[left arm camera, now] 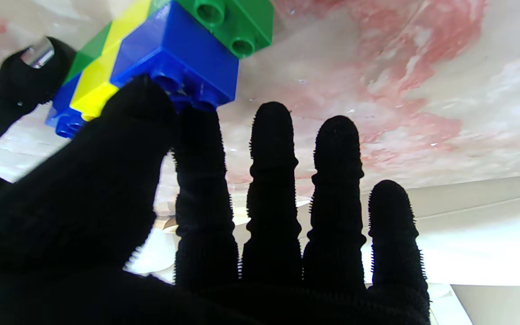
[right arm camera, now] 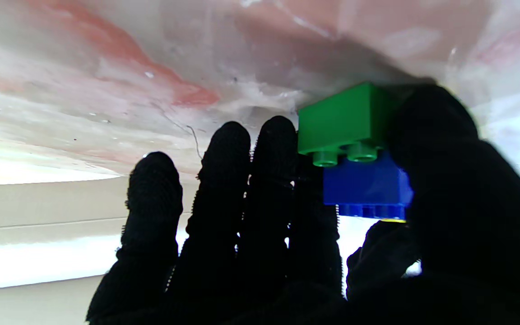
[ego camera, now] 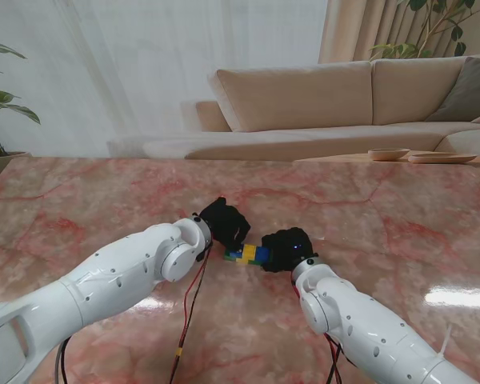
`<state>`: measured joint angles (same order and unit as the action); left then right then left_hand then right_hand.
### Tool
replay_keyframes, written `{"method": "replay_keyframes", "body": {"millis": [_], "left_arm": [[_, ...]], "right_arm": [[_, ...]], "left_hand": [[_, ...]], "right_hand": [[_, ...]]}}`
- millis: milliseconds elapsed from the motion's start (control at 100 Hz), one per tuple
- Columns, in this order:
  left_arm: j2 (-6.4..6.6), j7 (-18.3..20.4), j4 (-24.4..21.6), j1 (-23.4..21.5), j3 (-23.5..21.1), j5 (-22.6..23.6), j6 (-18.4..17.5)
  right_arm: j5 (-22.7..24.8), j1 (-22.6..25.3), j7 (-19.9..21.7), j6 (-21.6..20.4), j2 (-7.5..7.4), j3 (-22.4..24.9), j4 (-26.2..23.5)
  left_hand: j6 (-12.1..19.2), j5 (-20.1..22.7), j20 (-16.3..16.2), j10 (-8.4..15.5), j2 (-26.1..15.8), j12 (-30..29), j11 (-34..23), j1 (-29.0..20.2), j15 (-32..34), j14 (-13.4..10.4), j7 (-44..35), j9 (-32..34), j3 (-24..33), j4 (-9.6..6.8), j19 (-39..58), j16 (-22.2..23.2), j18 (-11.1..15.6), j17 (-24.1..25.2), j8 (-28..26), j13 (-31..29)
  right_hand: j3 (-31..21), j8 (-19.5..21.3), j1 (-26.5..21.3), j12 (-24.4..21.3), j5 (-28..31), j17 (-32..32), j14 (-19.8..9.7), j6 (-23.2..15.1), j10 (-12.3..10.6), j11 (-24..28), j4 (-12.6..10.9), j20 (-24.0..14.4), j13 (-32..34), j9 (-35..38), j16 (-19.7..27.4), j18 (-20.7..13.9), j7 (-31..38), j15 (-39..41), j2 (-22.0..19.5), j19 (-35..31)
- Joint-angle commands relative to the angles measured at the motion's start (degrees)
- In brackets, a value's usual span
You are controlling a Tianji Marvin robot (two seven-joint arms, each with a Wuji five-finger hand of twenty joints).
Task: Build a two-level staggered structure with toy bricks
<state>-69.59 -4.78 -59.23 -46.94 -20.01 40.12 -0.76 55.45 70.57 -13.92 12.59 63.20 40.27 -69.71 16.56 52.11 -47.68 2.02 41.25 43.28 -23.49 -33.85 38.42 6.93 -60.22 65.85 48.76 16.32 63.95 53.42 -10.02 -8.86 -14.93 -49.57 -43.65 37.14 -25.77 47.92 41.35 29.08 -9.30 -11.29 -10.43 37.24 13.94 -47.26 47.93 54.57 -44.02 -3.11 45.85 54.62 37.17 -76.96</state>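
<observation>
A small brick structure [ego camera: 248,254] of green, yellow and blue bricks lies on the marble table [ego camera: 384,216] between my two hands. In the left wrist view a blue brick [left arm camera: 174,58] sits on a green brick [left arm camera: 233,22], beside a yellow brick [left arm camera: 102,67]. My left hand [ego camera: 224,224] reaches down onto the structure's left end, with thumb and index tips on the blue brick's studded top. My right hand [ego camera: 288,248] holds the right end. Its thumb and index finger clamp a green brick [right arm camera: 345,122] and the offset blue brick [right arm camera: 366,185] on top.
Beyond the table's far edge stands a beige sofa [ego camera: 344,96]. At the far right, two shallow dishes [ego camera: 420,155] rest on a low wooden surface. Red cables [ego camera: 190,312] hang between my arms near the front edge.
</observation>
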Motion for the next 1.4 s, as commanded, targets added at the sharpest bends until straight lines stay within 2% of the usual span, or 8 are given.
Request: {"method": "replay_keyframes", "body": {"millis": [0, 540, 800, 890, 1070, 1210, 1290, 1390], "left_arm": [[0.04, 1.9, 3.2, -2.4, 1.9, 0.3, 0.1], [0.52, 1.1, 3.5, -3.0, 1.3, 0.8, -1.2], [2.13, 0.5, -1.5, -7.0, -6.4, 0.6, -2.3], [2.59, 0.1, -3.9, -9.2, -9.8, 0.3, -2.6], [3.94, 0.0, -9.9, -14.0, -16.7, 1.4, -2.9], [5.09, 0.2, -14.7, -17.7, -21.8, 3.8, -2.6], [5.58, 0.3, -17.0, -19.9, -24.6, 5.0, -2.4], [6.19, 0.3, -19.3, -22.3, -27.8, 7.0, -2.3]], "right_arm": [[-0.1, 0.6, 0.9, 0.1, -0.01, -0.2, 0.1], [0.0, 0.5, 0.7, 0.1, 0.01, -0.3, 0.2], [-0.1, 0.0, 0.5, 0.0, 0.1, -0.9, 0.6], [0.1, -0.1, 0.5, 0.0, 0.07, -1.0, 0.6], [0.8, 0.0, 1.2, 0.3, -0.2, -1.0, 0.1], [1.7, 0.0, 2.1, 0.5, -0.52, -0.9, -0.6], [2.2, 0.1, 2.9, 0.7, -0.74, -0.8, -1.2], [3.0, 0.3, 4.2, 0.7, -1.07, -0.4, -2.3]], "left_hand": [[-2.9, 4.0, 0.6, 0.5, -1.8, -0.4, 1.0, -6.7, 2.3, 0.4, 4.6, 3.9, -0.3, -3.59, 2.1, -0.2, -1.2, 0.3, 4.0, -1.7], [-2.2, 0.8, 1.1, 1.8, -2.4, 1.5, 2.6, -6.5, 0.5, -0.6, 5.2, 1.4, 0.2, -3.58, 0.2, -0.2, 0.2, 2.6, 3.1, 1.6], [-8.0, -10.2, 3.3, 0.5, -3.0, -11.3, -5.3, -1.8, -7.0, -1.0, 15.9, -17.4, 2.0, -2.96, -7.2, -3.7, 2.6, 9.2, -4.0, 13.1], [-11.5, -13.8, 3.8, -0.2, -5.0, -12.9, -4.3, 3.8, -9.2, -0.6, 21.2, -23.5, 6.5, -7.57, -9.7, -5.2, 3.4, 11.6, -6.4, 17.9], [-13.9, -20.7, 8.7, -0.7, -5.2, -16.9, -0.3, 6.1, -15.0, -0.7, 28.6, -32.9, 3.3, -7.41, -20.5, -11.1, 4.7, 12.5, -5.3, 25.0], [-14.5, -22.1, 10.0, -0.6, -5.6, -18.9, 0.8, 7.1, -16.8, -0.8, 31.1, -35.4, 2.0, -7.35, -24.2, -13.5, 4.4, 12.6, -4.2, 26.4], [-14.6, -21.6, 10.1, -0.6, -5.5, -19.2, 0.9, 7.1, -17.0, -0.8, 31.3, -35.3, 1.7, -7.4, -24.7, -13.9, 4.1, 12.7, -4.1, 26.6], [-14.9, -21.5, 9.9, -0.7, -5.5, -19.4, 1.0, 7.3, -17.2, -0.7, 31.6, -35.3, 1.4, -7.43, -25.0, -14.2, 4.0, 12.7, -3.9, 26.6]], "right_hand": [[-6.1, 0.7, -2.9, 0.9, 2.5, -0.6, -0.3, -7.1, -0.9, -0.3, 0.5, -0.6, 1.7, 1.0, -1.1, 0.6, 4.5, 0.3, -1.7, -0.8], [-6.9, 0.7, -2.9, 1.2, 2.4, -0.6, -0.4, -7.3, -1.0, -0.5, 0.6, -0.6, 1.7, 1.1, -1.0, 0.6, 4.4, 0.2, -1.7, -0.8], [-7.2, 0.7, -2.8, 1.3, 2.4, -0.6, -0.5, -7.3, -1.1, -0.6, 0.7, -0.6, 1.7, 1.1, -1.0, 0.6, 4.4, 0.1, -1.6, -0.8], [-7.3, 0.7, -2.7, 1.3, 2.4, -0.6, -0.5, -7.4, -1.2, -0.6, 0.8, -0.6, 1.6, 1.1, -0.9, 0.6, 4.4, 0.0, -1.6, -0.8], [-5.9, -0.3, -2.4, 0.0, 0.7, -1.9, -0.2, -6.4, -1.0, -1.9, 0.7, 0.3, 0.2, -0.5, 0.1, 0.9, 3.3, -2.4, -1.8, 1.7], [-5.1, -1.1, -0.1, -8.0, -0.7, -5.1, 0.6, -2.3, -0.3, -4.3, -1.4, 2.1, -2.9, -4.3, 3.6, 1.9, -5.0, -9.4, -2.8, 8.6], [-5.8, 1.3, 2.5, -10.1, -1.2, -6.5, 1.0, 0.9, 0.3, -6.2, -6.9, 2.1, -5.0, -7.3, 4.8, 2.1, -13.4, -12.0, -3.7, 11.3], [-0.9, 0.7, 2.9, -12.7, -5.3, -8.5, 1.3, 3.9, 1.5, -8.9, -7.6, 2.3, -8.2, -12.3, 6.2, 2.1, -19.9, -15.2, -4.8, 14.7]]}}
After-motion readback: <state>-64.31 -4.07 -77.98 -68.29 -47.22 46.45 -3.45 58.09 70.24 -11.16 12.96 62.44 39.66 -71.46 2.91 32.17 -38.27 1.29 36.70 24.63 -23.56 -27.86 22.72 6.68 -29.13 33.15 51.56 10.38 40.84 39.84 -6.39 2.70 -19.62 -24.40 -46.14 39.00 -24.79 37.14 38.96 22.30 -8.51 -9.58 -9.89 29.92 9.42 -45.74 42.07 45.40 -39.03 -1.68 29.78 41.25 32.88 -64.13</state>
